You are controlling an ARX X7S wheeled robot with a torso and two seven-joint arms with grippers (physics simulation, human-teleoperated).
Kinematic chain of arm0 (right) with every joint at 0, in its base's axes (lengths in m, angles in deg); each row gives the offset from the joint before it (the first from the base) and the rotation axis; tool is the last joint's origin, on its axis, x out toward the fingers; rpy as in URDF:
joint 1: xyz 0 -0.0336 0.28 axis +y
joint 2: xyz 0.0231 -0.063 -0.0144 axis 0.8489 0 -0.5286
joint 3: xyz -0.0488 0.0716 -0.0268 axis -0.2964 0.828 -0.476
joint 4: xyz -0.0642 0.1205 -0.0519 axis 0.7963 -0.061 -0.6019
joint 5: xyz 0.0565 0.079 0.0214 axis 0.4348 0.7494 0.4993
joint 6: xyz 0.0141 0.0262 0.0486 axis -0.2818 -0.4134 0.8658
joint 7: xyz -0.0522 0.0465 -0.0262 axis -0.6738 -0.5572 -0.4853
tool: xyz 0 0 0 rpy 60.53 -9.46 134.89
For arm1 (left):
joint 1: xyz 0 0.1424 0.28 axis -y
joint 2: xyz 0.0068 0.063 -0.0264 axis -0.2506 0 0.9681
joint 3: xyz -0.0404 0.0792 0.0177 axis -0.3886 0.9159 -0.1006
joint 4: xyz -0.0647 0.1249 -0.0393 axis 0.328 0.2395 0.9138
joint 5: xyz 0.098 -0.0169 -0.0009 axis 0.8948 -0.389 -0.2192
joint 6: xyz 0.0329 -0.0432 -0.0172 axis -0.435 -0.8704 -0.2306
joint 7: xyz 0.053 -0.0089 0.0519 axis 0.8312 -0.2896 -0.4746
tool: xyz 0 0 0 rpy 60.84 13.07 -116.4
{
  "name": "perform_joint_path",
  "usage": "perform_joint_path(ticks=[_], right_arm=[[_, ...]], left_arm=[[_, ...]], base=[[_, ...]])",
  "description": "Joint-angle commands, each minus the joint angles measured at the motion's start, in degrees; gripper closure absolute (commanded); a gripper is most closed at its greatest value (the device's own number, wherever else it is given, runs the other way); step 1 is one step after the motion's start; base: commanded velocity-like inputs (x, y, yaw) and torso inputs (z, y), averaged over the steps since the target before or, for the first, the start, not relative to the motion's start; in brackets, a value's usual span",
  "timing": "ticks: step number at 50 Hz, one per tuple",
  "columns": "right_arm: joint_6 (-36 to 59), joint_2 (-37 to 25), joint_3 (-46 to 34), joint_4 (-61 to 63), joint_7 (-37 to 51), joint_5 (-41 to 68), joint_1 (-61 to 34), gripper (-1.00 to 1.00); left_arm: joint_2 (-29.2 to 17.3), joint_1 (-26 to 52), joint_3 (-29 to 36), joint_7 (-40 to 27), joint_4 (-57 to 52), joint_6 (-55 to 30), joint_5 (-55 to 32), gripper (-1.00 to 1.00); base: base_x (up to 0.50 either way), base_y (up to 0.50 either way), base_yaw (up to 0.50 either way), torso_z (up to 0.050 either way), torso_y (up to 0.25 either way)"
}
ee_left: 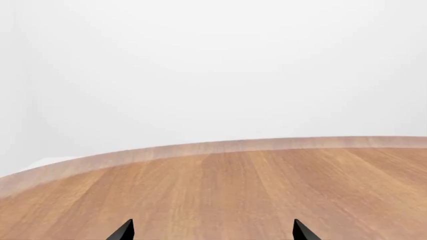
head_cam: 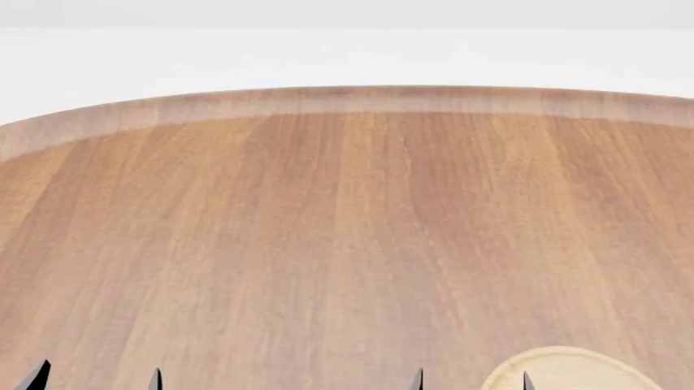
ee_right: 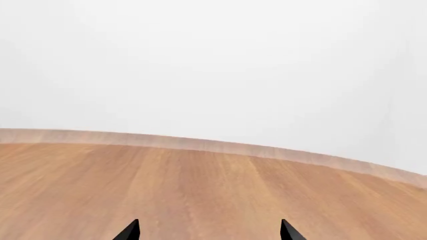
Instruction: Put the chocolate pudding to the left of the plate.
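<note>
The chocolate pudding is out of view in every frame. Part of the plate (head_cam: pixel 570 372), a pale tan disc with a raised rim, shows at the bottom right of the head view. My right gripper (head_cam: pixel 472 382) is open, its two black tips straddling the plate's near left rim; in the right wrist view the right gripper (ee_right: pixel 208 232) shows only bare wood between its tips. My left gripper (head_cam: pixel 97 379) stands open at the bottom left of the head view. In the left wrist view the left gripper (ee_left: pixel 212 232) likewise has nothing between its tips.
A round wooden table (head_cam: pixel 347 227) fills the views, its curved far edge (head_cam: pixel 347 99) running across the top. Beyond the edge is plain white background. The table's far edge (ee_left: pixel 220 147) also curves across the left wrist view.
</note>
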Motion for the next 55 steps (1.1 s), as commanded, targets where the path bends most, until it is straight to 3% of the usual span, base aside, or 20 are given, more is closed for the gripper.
perform_joint_path(ticks=[1, 7, 14, 19, 21, 27, 29, 31, 34, 37, 43, 52, 54, 55], right_arm=[[4.9, -4.1, 3.0, 11.3, 0.7, -0.5, 1.1, -1.00], [22.3, -12.4, 7.5, 26.0, -2.9, 0.9, -5.5, -1.00], [45.0, -25.5, 13.9, 38.2, -18.1, 15.3, -18.5, -1.00], [38.2, -32.8, 18.0, 37.9, -31.7, 23.4, -14.9, -1.00], [42.9, -34.3, 21.6, 37.5, -34.7, 31.5, -16.2, -1.00], [48.9, -41.1, 28.6, 41.7, -37.8, 41.0, -17.8, -1.00], [48.2, -49.2, 30.3, 43.1, -40.0, 47.1, -14.5, -1.00], [44.4, -52.2, 30.7, 43.0, -37.8, 47.8, -11.5, -1.00], [33.1, -66.8, 38.2, 43.1, -37.7, 49.8, 8.0, -1.00], [29.9, -70.0, 42.7, 43.1, -37.5, 45.0, 20.5, -1.00], [22.9, -76.1, 34.4, 38.9, -34.7, 41.2, 26.0, -1.00], [16.2, -76.3, 27.5, 34.9, -35.6, 34.1, 30.5, -1.00], [32.4, -59.1, 10.3, 37.2, -50.4, 23.1, 13.3, -1.00], [33.8, -57.2, 1.7, 37.1, -51.3, 21.9, 4.7, -1.00]], left_arm=[[-0.1, 0.2, 0.2, -0.3, 0.3, 0.1, -0.1, -1.00], [-0.2, 0.4, 0.2, -0.3, 0.5, 0.0, -0.3, -1.00], [-0.2, 0.9, 0.1, -0.4, 1.4, 0.3, -0.4, -1.00], [-0.2, 1.3, 0.0, -0.6, 2.0, 0.2, -0.5, -1.00], [-0.4, 1.2, -0.1, -0.7, 1.7, 0.1, -0.5, -1.00], [-0.6, 1.2, 0.0, -1.0, 1.4, -0.2, -0.5, -1.00], [-0.6, 1.2, 0.1, -1.1, 1.2, -0.3, -0.4, -1.00], [-0.5, 1.3, 0.2, -1.1, 1.3, -0.4, -0.3, -1.00], [-0.5, 1.3, 0.6, -1.2, 1.3, -0.6, -0.1, -1.00], [-0.6, 1.3, 0.7, -1.2, 1.2, -0.7, -0.1, -1.00], [-0.6, 1.7, 0.7, -1.2, 1.7, -0.6, -0.3, -1.00], [-0.6, 1.8, 1.3, -1.2, 2.2, -0.3, 0.0, -1.00], [-0.6, 1.8, 1.3, -1.2, 2.4, -0.1, -0.1, -1.00], [-0.5, 1.9, 1.4, -1.2, 2.8, 0.1, 0.0, -1.00]], base=[[0.00, 0.00, 0.00, 0.000, 0.000], [0.00, 0.00, 0.00, 0.000, 0.000], [0.00, 0.00, 0.00, 0.000, 0.000], [0.00, 0.00, 0.00, 0.000, 0.000], [0.00, 0.00, 0.00, 0.000, 0.000], [0.00, 0.00, 0.00, 0.000, 0.000], [0.00, 0.00, 0.00, 0.000, 0.000], [0.00, 0.00, 0.00, 0.000, 0.000], [0.00, 0.00, 0.00, 0.000, 0.000], [0.00, 0.00, 0.00, 0.000, 0.000], [0.00, 0.00, 0.00, 0.000, 0.000], [0.00, 0.00, 0.00, 0.000, 0.000], [0.00, 0.00, 0.00, 0.000, 0.000], [0.00, 0.00, 0.00, 0.000, 0.000]])
